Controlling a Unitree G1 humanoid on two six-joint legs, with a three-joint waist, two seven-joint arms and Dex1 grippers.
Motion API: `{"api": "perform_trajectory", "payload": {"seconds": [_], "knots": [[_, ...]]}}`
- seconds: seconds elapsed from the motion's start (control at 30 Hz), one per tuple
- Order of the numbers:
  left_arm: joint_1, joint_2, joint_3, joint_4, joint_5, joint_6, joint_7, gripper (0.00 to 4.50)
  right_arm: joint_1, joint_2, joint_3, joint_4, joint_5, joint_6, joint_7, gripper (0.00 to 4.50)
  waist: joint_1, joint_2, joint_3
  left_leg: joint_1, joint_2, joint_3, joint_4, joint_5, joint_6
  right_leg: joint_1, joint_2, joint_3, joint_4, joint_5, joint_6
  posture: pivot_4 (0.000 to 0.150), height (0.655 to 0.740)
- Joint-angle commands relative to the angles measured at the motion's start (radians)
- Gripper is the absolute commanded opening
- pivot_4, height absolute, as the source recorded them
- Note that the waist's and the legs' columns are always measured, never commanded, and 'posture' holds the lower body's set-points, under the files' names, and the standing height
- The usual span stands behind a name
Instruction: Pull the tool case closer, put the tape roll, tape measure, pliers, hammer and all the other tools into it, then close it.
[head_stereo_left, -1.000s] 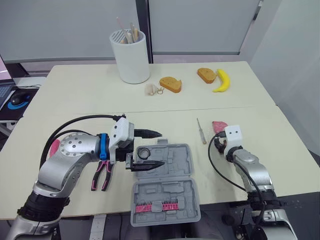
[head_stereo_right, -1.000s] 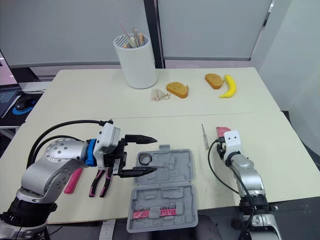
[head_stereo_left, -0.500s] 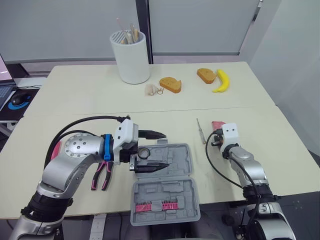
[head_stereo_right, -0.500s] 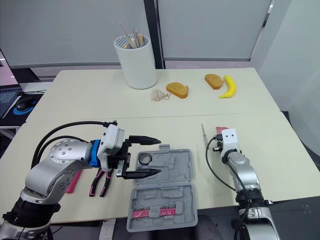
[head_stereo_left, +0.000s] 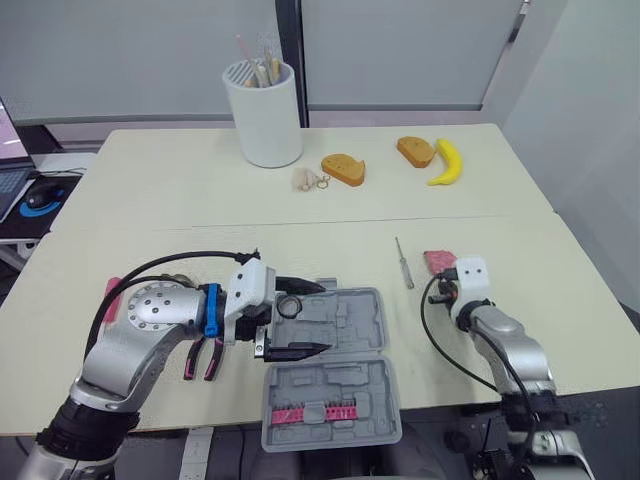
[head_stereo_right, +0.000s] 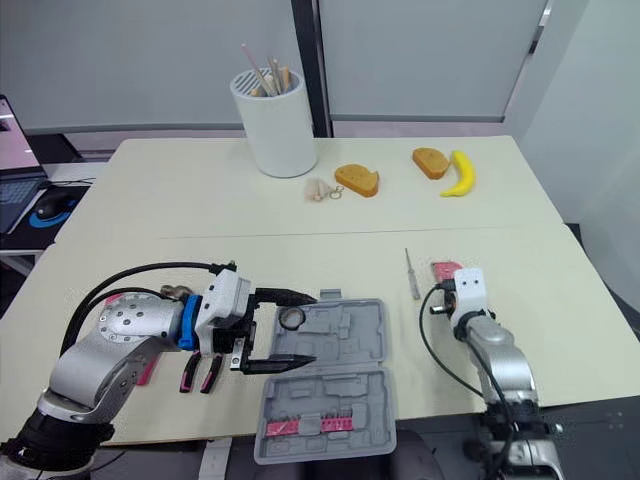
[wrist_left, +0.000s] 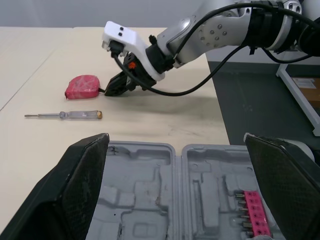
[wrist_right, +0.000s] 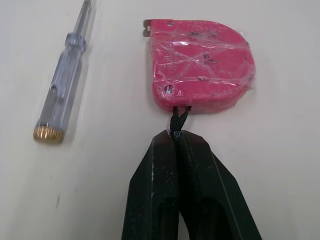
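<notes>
Although the tool case (head_stereo_left: 350, 325) lies open near me, little is packed: the pliers (head_stereo_left: 200, 355) lie on the counter (head_stereo_left: 200, 190) just left of it. My left fingers (head_stereo_left: 300, 350) hang wide apart over its left side, holding nothing, with the tape roll (head_stereo_left: 289, 306) between them at its far corner. Further right, the screwdriver (head_stereo_left: 403, 263) lies out, and my right fingers (wrist_right: 160, 185) are pinched together on the tape measure (wrist_right: 200, 65) by its cord.

the case (head_stereo_left: 345, 325) sits at the table's (head_stereo_left: 150, 200) six o'clock, with the pliers (head_stereo_right: 198, 373) at its nine and the screwdriver (head_stereo_left: 402, 263) and tape measure (head_stereo_left: 438, 260) at its two.
</notes>
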Motion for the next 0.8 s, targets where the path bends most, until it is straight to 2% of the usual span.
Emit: {"api": "perform_trajectory", "payload": {"seconds": [0.03,0.2,0.37,0.8], "knots": [[0.029,0.034,0.015,-0.043,0.003,-0.027,-0.026,4.50,0.092,-0.037,0.024,-0.198,0.024,0.061,0.046,0.01,0.000,0.000,0.000,0.000,0.000,0.000,0.000,0.000,0.000,0.000,-0.001,0.000,0.000,0.000,0.001,0.150,0.7337],[0.067,0.065,0.026,-0.063,-0.015,-0.017,-0.050,4.50,0.265,-0.115,0.110,-0.428,0.051,0.157,0.132,0.01,0.000,0.000,0.000,0.001,0.001,-0.001,0.000,0.000,0.000,0.000,-0.002,-0.001,0.000,-0.001,0.001,0.150,0.7337],[0.091,0.091,0.026,-0.079,-0.023,-0.014,-0.077,4.50,0.385,-0.223,0.210,-0.573,0.075,0.204,0.218,0.01,-0.001,0.000,0.000,0.001,0.001,-0.001,0.000,0.000,0.000,0.000,-0.001,-0.001,0.000,-0.001,0.001,0.150,0.7337],[0.120,0.112,0.017,-0.097,-0.024,-0.018,-0.099,4.50,0.529,-0.356,0.249,-0.699,0.139,0.280,0.287,0.01,0.002,0.000,0.000,0.000,0.001,-0.002,0.000,0.000,0.000,0.001,-0.001,-0.002,-0.004,-0.001,0.001,0.150,0.7337]]}}
